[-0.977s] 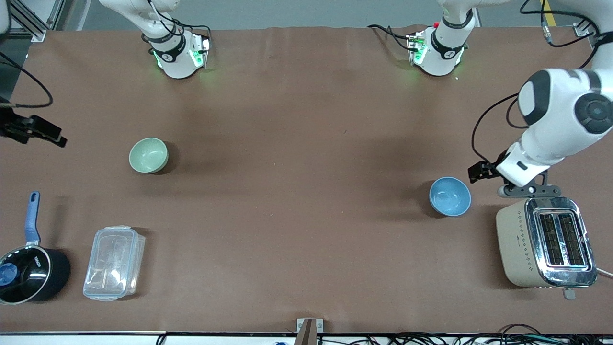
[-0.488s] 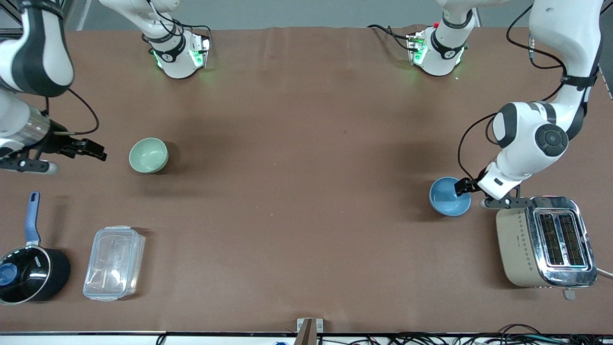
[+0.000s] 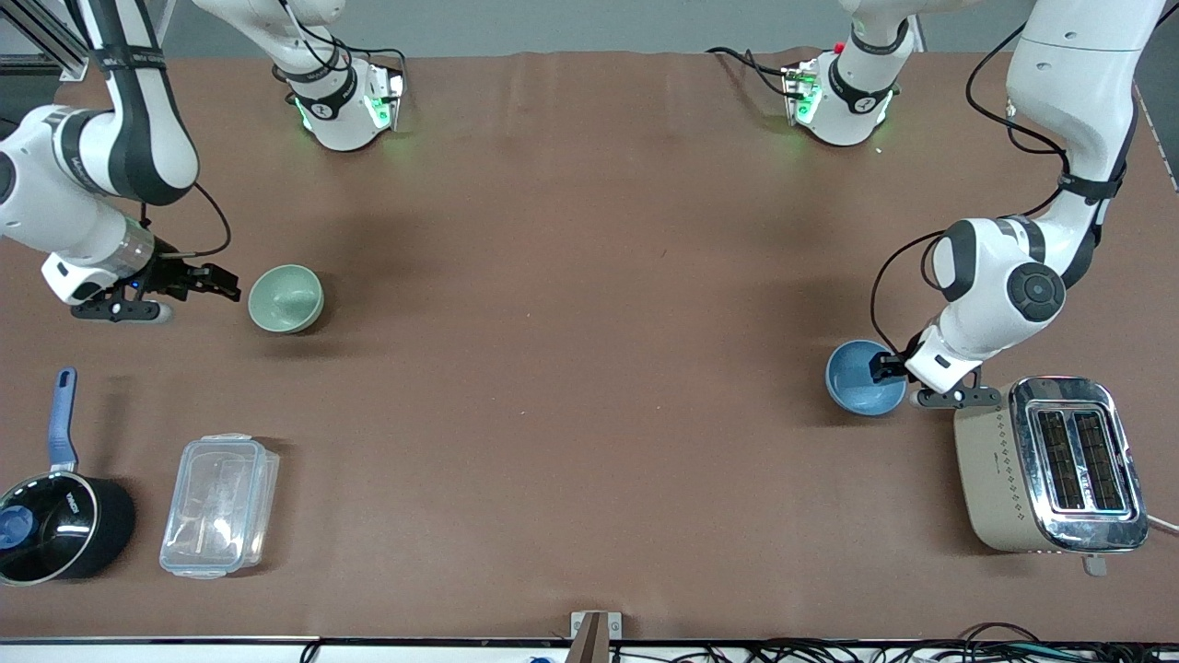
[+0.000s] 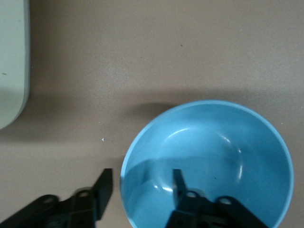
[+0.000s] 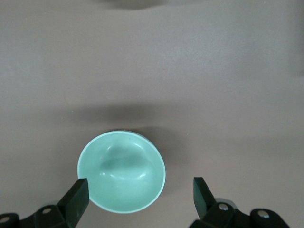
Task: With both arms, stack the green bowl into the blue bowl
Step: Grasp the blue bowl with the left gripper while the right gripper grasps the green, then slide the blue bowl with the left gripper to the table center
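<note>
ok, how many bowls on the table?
2. The green bowl sits toward the right arm's end, by the right gripper. The blue bowl sits beside the toaster, left gripper straddling its rim.

A black saucepan (image 3: pixel 57 528) sits beside a clear lidded container (image 3: pixel 219 505); a beige toaster (image 3: pixel 1050 465) stands well apart.

Glossy blue bowl (image 4: pixel 209 156); chrome-topped toaster (image 3: pixel 1073 460)

Hidden and cut-off parts

The saucepan (image 3: pixel 57 525) ran past the front view's edge. The left gripper (image 4: pixel 142 181) covered part of the blue bowl (image 4: pixel 223 147), whose rim the left wrist view cropped; only a toaster (image 4: pixel 12 61) corner showed there.
</note>
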Available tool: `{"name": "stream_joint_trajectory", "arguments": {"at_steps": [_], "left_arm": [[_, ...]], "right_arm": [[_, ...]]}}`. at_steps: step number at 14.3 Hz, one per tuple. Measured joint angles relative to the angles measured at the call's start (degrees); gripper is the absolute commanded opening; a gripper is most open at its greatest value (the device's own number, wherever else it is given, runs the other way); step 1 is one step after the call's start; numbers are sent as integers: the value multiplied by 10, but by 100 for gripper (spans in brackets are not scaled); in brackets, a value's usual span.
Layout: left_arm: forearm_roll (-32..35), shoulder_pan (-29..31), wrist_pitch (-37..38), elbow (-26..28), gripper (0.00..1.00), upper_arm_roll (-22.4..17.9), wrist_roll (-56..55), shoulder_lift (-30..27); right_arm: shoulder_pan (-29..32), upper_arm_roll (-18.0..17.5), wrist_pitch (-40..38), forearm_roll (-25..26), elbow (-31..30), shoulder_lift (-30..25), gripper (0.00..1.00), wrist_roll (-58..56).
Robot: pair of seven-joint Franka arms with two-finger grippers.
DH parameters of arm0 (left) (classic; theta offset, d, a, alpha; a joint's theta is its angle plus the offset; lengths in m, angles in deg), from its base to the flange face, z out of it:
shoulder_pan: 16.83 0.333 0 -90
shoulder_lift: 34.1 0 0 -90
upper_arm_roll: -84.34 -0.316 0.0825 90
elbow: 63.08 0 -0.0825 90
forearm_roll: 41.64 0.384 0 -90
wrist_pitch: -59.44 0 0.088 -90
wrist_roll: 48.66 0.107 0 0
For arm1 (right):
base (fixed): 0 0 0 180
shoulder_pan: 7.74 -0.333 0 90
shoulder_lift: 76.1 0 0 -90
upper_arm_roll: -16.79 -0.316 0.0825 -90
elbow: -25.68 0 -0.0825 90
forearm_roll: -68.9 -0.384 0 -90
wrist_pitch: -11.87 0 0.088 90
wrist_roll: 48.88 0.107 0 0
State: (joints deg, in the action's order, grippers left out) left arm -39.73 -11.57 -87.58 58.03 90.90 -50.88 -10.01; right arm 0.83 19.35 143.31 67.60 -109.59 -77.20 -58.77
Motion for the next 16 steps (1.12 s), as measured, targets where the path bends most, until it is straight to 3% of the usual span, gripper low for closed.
{"name": "stream_joint_trajectory", "arguments": {"at_steps": [2,3,7,10,13,16], "left_arm": [[0,0,0,0,5,0,0,2],[0,0,0,0,1,0,0,2],[0,0,0,-12,0,4,0,0],[0,-1,25,-39,0,15,-5,-3],[0,-4,89,-85,0,68,-80,-9],[0,-28,106,-108,0,118,-165,-9]], "right_arm": [[0,0,35,0,-25,14,97,-2],[0,0,51,0,-33,27,96,-4],[7,0,109,0,-46,79,95,-21],[10,0,120,0,-49,87,94,-30],[11,0,140,0,-56,88,94,-30],[12,0,206,0,-94,89,94,-30]]}}
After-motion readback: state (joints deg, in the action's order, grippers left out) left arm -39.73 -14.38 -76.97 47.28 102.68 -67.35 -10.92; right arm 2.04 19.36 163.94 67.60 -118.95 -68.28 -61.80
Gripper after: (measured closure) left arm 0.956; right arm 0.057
